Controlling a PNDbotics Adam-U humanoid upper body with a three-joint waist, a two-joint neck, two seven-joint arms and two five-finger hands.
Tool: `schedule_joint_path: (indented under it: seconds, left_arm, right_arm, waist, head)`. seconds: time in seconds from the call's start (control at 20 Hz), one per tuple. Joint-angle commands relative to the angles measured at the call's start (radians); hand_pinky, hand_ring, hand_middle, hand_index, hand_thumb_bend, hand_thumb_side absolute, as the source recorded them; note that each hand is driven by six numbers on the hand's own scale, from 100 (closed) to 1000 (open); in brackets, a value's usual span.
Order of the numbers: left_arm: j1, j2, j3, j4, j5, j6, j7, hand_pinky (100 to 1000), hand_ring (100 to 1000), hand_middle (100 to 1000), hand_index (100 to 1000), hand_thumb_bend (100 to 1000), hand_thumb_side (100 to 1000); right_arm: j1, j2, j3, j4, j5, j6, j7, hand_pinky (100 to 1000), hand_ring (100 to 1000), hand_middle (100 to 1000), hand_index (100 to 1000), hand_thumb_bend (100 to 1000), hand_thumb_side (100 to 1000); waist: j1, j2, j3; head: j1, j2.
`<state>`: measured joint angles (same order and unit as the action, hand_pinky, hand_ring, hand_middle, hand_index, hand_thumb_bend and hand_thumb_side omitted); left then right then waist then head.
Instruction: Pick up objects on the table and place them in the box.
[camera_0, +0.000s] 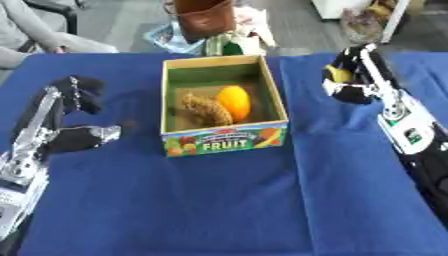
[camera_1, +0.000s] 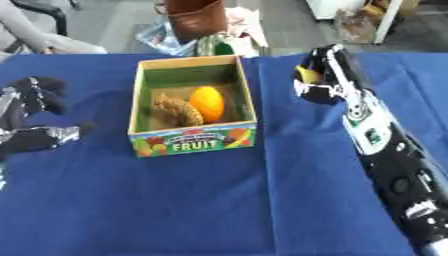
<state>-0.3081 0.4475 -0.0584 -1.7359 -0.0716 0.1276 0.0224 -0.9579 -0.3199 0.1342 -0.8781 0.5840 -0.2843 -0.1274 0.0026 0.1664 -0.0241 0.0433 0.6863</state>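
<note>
A cardboard box (camera_0: 226, 141) labelled FRUIT stands in the middle of the blue table. Inside it lie an orange fruit (camera_0: 234, 102) and a brown ridged object (camera_0: 206, 109). My right hand (camera_0: 348, 80) hovers to the right of the box, fingers curled round a small yellow object (camera_0: 339, 74). My left hand (camera_0: 77, 115) is at the left of the box, fingers and thumb spread apart with nothing between them.
The blue cloth (camera_0: 219, 200) covers the table. Past the far edge stand a brown bag (camera_0: 205, 17) and a green item (camera_0: 229, 46). A seated person shows at the far left corner.
</note>
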Motion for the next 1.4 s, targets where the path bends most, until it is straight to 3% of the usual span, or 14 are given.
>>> schedule_joint_path:
  seconds: [0.05, 0.35, 0.9, 0.95, 1.0, 1.1, 1.2, 1.25, 1.3, 1.35, 1.4]
  left_arm:
    - [-0.007, 0.009, 0.013, -0.015, 0.005, -0.005, 0.002, 573, 530, 560, 686, 803, 119]
    - [-0.019, 0.001, 0.016, -0.027, 0.008, -0.008, 0.008, 574, 529, 559, 685, 803, 118]
    - [-0.051, -0.028, 0.028, -0.064, 0.020, -0.013, 0.022, 574, 527, 557, 682, 802, 115]
    - [-0.052, -0.029, 0.029, -0.066, 0.021, -0.012, 0.023, 574, 527, 557, 682, 802, 115]
    - [-0.054, -0.032, 0.029, -0.068, 0.021, -0.012, 0.024, 574, 527, 556, 682, 802, 115]
    - [-0.056, -0.035, 0.028, -0.071, 0.023, -0.012, 0.024, 574, 527, 556, 682, 802, 115]
    - [-0.057, -0.037, 0.029, -0.073, 0.025, -0.012, 0.024, 574, 526, 555, 681, 802, 115]
    - [-0.056, -0.038, 0.029, -0.072, 0.025, -0.012, 0.025, 574, 526, 555, 681, 802, 115]
    - [-0.056, -0.039, 0.030, -0.072, 0.025, -0.012, 0.025, 574, 526, 555, 681, 802, 114]
    - [-0.055, -0.040, 0.030, -0.071, 0.026, -0.012, 0.026, 574, 526, 555, 681, 802, 115]
    - [-0.054, -0.040, 0.030, -0.070, 0.026, -0.012, 0.026, 574, 525, 538, 681, 802, 115]
  right_arm:
    - [-0.053, -0.013, 0.011, -0.050, -0.014, -0.005, 0.018, 134, 313, 301, 357, 100, 100]
    - [-0.121, 0.031, 0.024, -0.037, 0.018, -0.026, 0.043, 136, 314, 302, 359, 100, 100]
    - [-0.169, 0.145, -0.030, 0.111, 0.148, -0.027, 0.011, 181, 354, 337, 401, 100, 100]
    - [-0.169, 0.151, -0.031, 0.119, 0.157, -0.028, 0.008, 194, 363, 343, 408, 198, 100]
    - [-0.167, 0.158, -0.033, 0.127, 0.167, -0.029, 0.006, 213, 378, 357, 421, 100, 100]
    - [-0.162, 0.168, -0.035, 0.144, 0.186, -0.030, 0.002, 252, 411, 391, 462, 100, 100]
    - [-0.154, 0.177, -0.037, 0.160, 0.203, -0.032, 0.000, 283, 442, 426, 505, 220, 100]
    - [-0.151, 0.181, -0.038, 0.167, 0.208, -0.034, 0.000, 283, 442, 426, 505, 220, 100]
    - [-0.148, 0.184, -0.038, 0.172, 0.213, -0.036, 0.001, 311, 472, 459, 549, 299, 100]
    - [-0.145, 0.186, -0.037, 0.177, 0.217, -0.039, 0.003, 315, 477, 465, 555, 307, 100]
    - [-0.142, 0.188, -0.036, 0.180, 0.221, -0.042, 0.006, 368, 535, 520, 610, 354, 100]
  waist:
    - [-0.002, -0.021, 0.005]
    - [-0.013, -0.014, 0.044]
    - [-0.014, 0.021, 0.143]
    - [-0.013, 0.023, 0.147]
    - [-0.013, 0.025, 0.151]
    - [-0.013, 0.028, 0.155]
    - [-0.014, 0.030, 0.156]
    - [-0.014, 0.031, 0.155]
    - [-0.014, 0.033, 0.154]
    - [-0.015, 0.034, 0.153]
    - [-0.015, 0.034, 0.152]
  head:
    - [-0.007, 0.003]
    - [-0.031, -0.010]
    - [-0.095, -0.040]
    - [-0.099, -0.042]
    - [-0.102, -0.043]
    - [-0.106, -0.046]
    - [-0.108, -0.048]
    - [-0.107, -0.049]
    - [-0.108, -0.050]
    - [-0.108, -0.051]
    - [-0.107, -0.051]
